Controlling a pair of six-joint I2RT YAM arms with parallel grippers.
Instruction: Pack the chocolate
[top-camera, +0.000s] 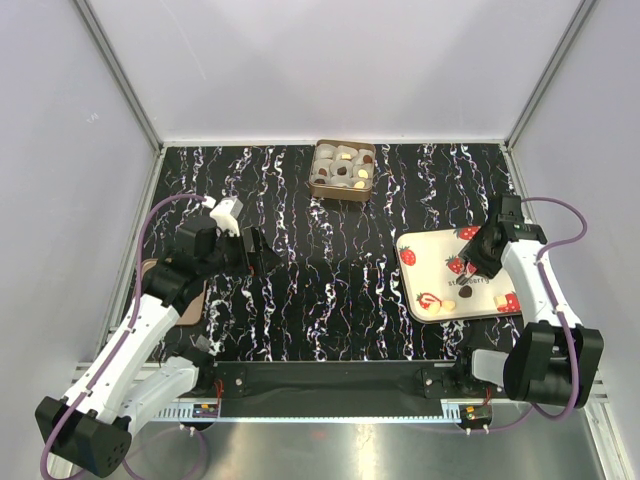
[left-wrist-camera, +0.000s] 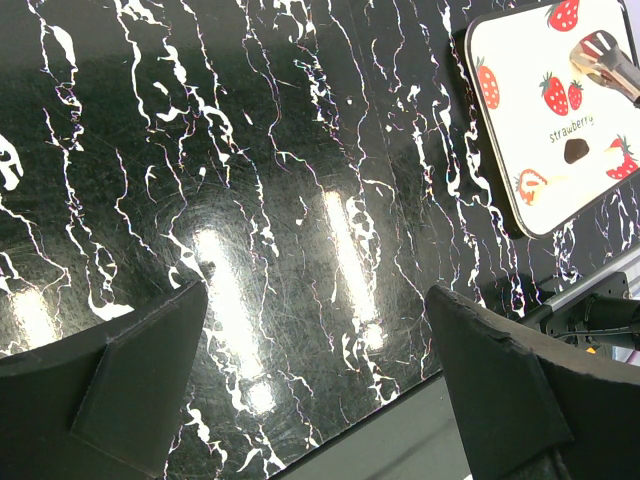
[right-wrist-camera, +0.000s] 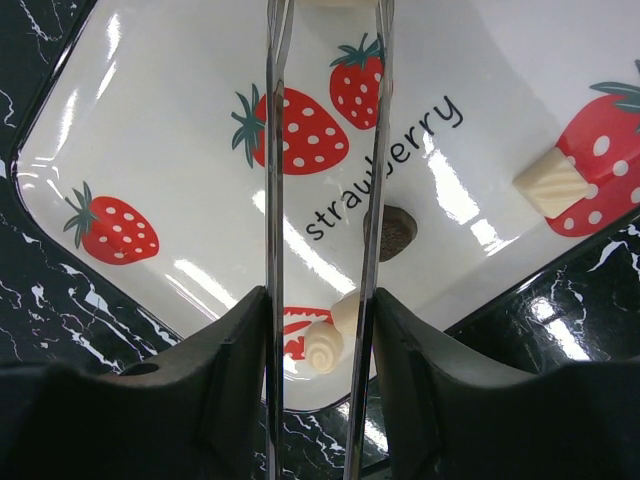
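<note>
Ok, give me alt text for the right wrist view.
The right gripper holds metal tongs over the white strawberry tray. A dark chocolate lies beside the tongs; a cream swirl and a cream square sit elsewhere on the tray.

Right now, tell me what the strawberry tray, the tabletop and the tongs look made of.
Tray: glossy white plastic or melamine, judging by sharp light streaks.
Tabletop: black marble-look sheet, probably laminate, mirror-like glare.
Tongs: polished metal, thin chrome-bright blades.

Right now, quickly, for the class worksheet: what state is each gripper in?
Left gripper: open, holding nothing.
Right gripper: closed on metal tongs above the strawberry tray.
</note>
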